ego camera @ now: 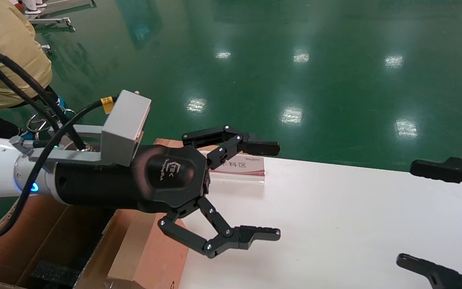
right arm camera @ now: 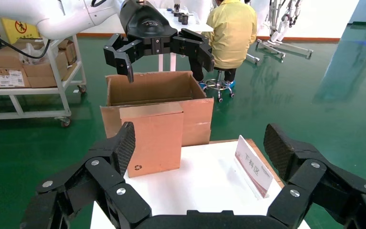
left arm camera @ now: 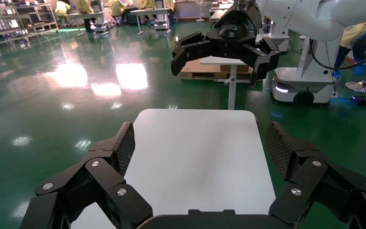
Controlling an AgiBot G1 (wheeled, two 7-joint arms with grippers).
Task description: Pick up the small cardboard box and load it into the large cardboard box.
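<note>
The small cardboard box stands upright on the left end of the white table, reddish-brown with a tan top; in the right wrist view its recycling mark shows at a lower corner. Right behind it the large cardboard box stands open on the floor side, with black foam inside; it also shows in the right wrist view. My left gripper is open and empty, in the air above the small box and pointing over the table. My right gripper is open and empty at the table's right end.
A tilted white sign with a red stripe stands at the table's far edge, also in the right wrist view. A person in yellow sits beyond the large box. Green floor surrounds the table.
</note>
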